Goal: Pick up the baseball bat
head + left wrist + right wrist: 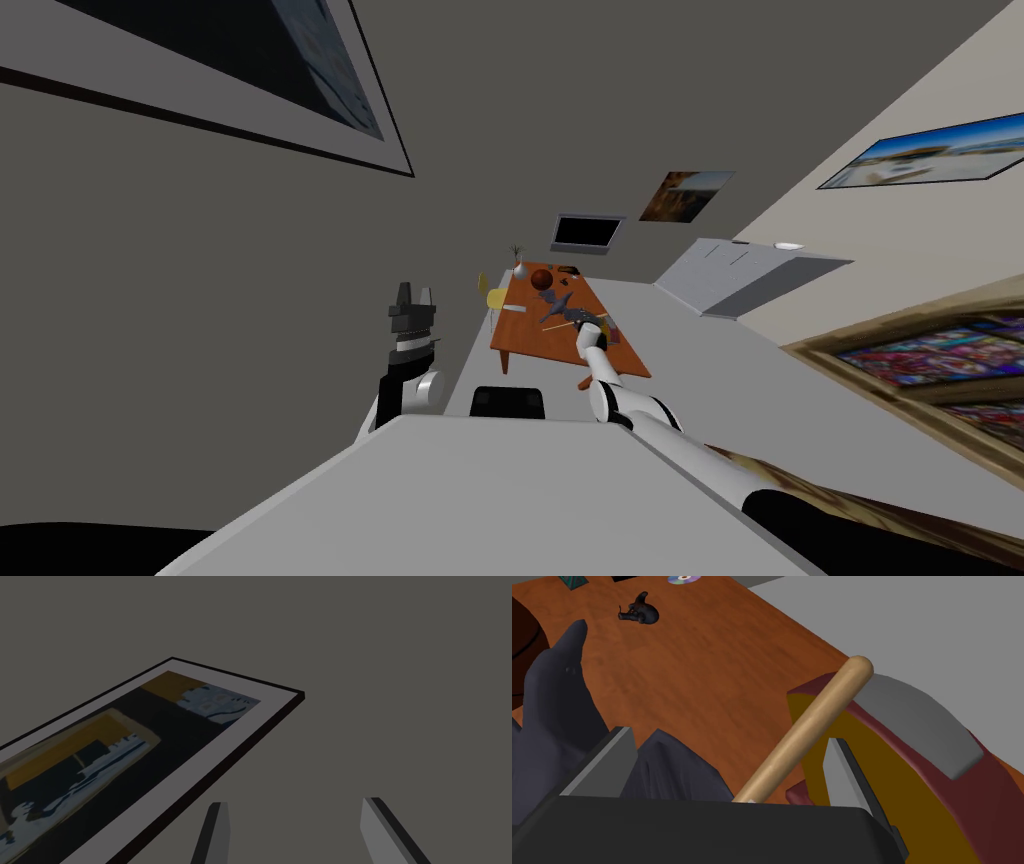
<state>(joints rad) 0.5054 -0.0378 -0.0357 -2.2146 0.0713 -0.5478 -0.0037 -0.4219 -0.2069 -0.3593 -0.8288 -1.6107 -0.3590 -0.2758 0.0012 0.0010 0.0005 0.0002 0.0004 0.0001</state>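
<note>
The baseball bat (812,721) is a tan wooden stick lying on the orange-brown table (712,671). In the right wrist view it runs up between my right gripper's (727,771) fingers, nearer one of them. That gripper is open, and neither finger presses the bat. In the head view the bat (562,322) is a thin pale line on the table (540,350), with my right gripper (590,325) over it. My left gripper (413,300) is raised by the dark wall, and its fingers (216,831) stand open with nothing between them.
A dark grey animal figure (557,701) lies by the other finger. A dark red and yellow object with a grey band (912,776) sits under the bat's far end. A small dark figurine (639,613), a disc (683,579) and a dark ball (541,277) lie further along. A grey cabinet (750,275) stands right.
</note>
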